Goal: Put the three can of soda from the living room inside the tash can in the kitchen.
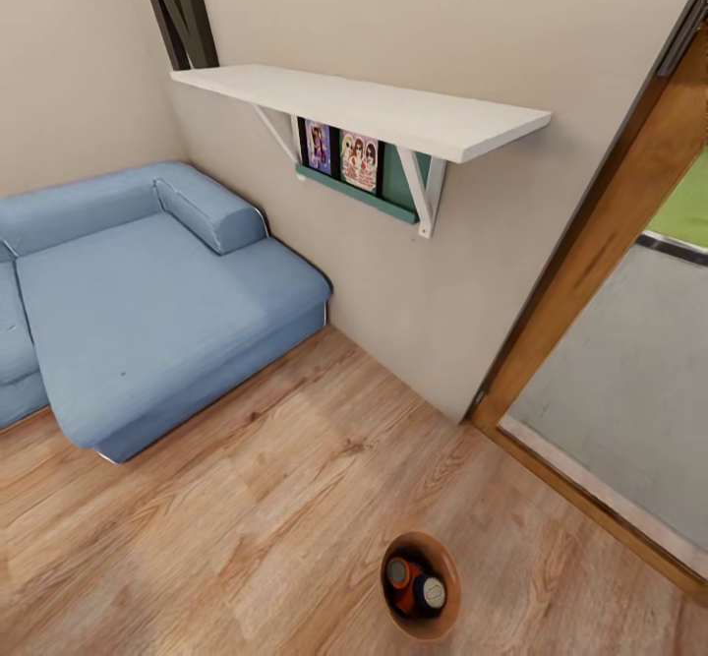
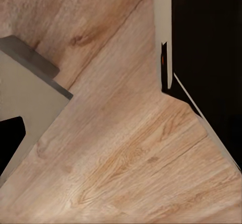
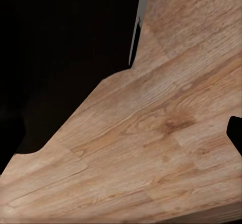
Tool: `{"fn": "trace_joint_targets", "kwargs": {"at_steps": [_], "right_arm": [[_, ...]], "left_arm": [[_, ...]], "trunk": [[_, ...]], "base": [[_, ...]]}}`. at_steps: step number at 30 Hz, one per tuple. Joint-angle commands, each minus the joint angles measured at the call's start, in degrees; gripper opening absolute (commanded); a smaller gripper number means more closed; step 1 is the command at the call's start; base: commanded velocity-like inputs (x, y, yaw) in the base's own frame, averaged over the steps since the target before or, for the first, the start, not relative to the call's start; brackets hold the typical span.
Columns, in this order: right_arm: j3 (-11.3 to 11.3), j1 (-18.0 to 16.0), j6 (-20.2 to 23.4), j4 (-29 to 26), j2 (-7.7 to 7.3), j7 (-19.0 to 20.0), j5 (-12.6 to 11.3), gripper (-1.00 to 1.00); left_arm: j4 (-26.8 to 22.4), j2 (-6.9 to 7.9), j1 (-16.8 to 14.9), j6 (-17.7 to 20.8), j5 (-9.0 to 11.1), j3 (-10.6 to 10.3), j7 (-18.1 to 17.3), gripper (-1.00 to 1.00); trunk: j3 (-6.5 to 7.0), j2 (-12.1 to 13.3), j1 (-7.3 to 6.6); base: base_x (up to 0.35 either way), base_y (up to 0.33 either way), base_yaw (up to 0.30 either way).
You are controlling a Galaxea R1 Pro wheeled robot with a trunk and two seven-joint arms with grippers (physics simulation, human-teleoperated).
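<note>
The tash can (image 1: 444, 563), a small round bin with an orange-brown inside, stands on the wood floor at the bottom of the head view. Two cans of soda stand inside it: an orange one (image 1: 398, 573) and a dark blue one (image 1: 429, 592) with a silvery top. A third can is not to be made out in the bin. In the left wrist view a dark fingertip (image 2: 10, 138) shows at the frame's edge over bare floor. Another dark fingertip (image 3: 235, 133) shows at the edge of the right wrist view. Nothing lies between the fingers in either view.
A blue sofa (image 1: 147, 312) fills the left. A white wall shelf (image 1: 374, 110) with picture books (image 1: 344, 156) under it juts from the beige wall. A wood-framed glass door (image 1: 590, 272) is at the right. The robot's dark body (image 2: 212, 58) edges both wrist views.
</note>
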Motion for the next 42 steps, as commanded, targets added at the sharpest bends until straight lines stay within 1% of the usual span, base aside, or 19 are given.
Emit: {"fn": "trace_joint_targets", "kwargs": {"at_steps": [1,24,42], "right_arm": [[0.00,0.09,0.00,0.00,0.02,0.00,0.00,1.00],[0.00,0.59,-0.01,0.02,0.17,0.00,0.00,1.00],[0.00,0.60,-0.07,0.12,0.36,0.00,0.00,1.00]], "left_arm": [[0.00,0.00,0.15,0.00,-0.02,0.00,0.00,1.00],[0.00,-0.07,1.68,0.26,-0.53,-0.08,-0.70,1.00],[-0.03,-0.09,1.95,0.26,-0.55,-0.09,-0.70,1.00]], "trunk": [[0.19,0.42,-0.23],[4.32,9.64,-5.28],[7.55,16.86,-9.23]], "base": [[0.000,0.000,0.000],[0.000,0.000,0.000],[0.000,0.000,0.000]]}}
